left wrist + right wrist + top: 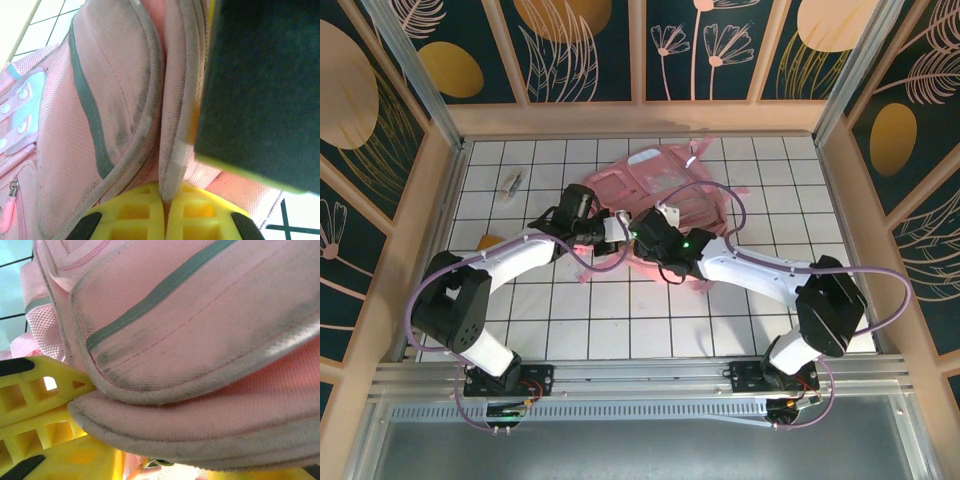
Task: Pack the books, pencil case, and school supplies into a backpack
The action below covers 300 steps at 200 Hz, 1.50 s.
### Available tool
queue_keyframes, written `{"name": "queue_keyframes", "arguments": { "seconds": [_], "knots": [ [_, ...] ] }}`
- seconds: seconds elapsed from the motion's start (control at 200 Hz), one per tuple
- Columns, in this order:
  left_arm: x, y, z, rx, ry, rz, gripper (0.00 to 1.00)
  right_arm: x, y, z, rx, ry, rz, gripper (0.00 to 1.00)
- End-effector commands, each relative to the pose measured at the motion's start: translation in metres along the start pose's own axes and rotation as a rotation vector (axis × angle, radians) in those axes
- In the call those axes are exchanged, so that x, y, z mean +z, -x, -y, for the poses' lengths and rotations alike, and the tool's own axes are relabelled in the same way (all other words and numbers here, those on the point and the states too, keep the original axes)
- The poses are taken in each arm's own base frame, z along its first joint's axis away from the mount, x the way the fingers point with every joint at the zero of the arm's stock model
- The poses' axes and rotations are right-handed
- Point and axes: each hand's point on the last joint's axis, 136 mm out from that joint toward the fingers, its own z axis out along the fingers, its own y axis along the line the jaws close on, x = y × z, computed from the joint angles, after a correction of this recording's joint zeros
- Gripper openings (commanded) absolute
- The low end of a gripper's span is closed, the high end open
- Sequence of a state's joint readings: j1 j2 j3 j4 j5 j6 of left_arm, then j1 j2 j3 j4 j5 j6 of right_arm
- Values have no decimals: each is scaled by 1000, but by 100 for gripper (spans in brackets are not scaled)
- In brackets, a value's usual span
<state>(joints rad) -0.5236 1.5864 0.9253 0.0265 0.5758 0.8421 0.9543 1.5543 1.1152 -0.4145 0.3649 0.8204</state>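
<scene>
Left pincer (165, 212) was clamped narrow on a piped seam of the pink backpack (115, 100), yellow fingers (135, 217) almost touching with the fabric between. Right pincer (80, 402) was closing on a grey-edged fold of the same backpack, both meeting at its near edge. Backpack lay mid-far on the tiled surface (570, 320), grey-white piece (512, 183) well apart at far left, orange pad (488, 241) partly under the left arm.
</scene>
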Motion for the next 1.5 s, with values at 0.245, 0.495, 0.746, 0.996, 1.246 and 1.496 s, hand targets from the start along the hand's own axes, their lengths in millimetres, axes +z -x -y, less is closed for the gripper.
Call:
{"name": "queue_keyframes", "arguments": {
  "seconds": [0.245, 0.495, 0.746, 0.996, 1.246, 1.496],
  "knots": [
    [-2, 7, 2, 40, 38, 19, 0, -21, 6, 14, 3, -38, 6, 0],
    [0, 2, -1, 64, 47, -7, 0, -17, -1, 11, -89, -19, -64, 0],
    [-7, -7, -3, 102, 73, -30, 0, -10, -34, 23, -308, 84, -283, 0],
    [-11, -25, 15, 120, 42, -56, 0, -20, -33, 34, -342, 414, -357, 0],
    [-19, -50, 26, 134, 55, -117, 0, 1, -13, 102, -339, 116, -347, 0],
    [-33, -64, 39, 174, 50, -127, 0, 12, 40, 156, -151, -36, -166, 0]
  ]
}}
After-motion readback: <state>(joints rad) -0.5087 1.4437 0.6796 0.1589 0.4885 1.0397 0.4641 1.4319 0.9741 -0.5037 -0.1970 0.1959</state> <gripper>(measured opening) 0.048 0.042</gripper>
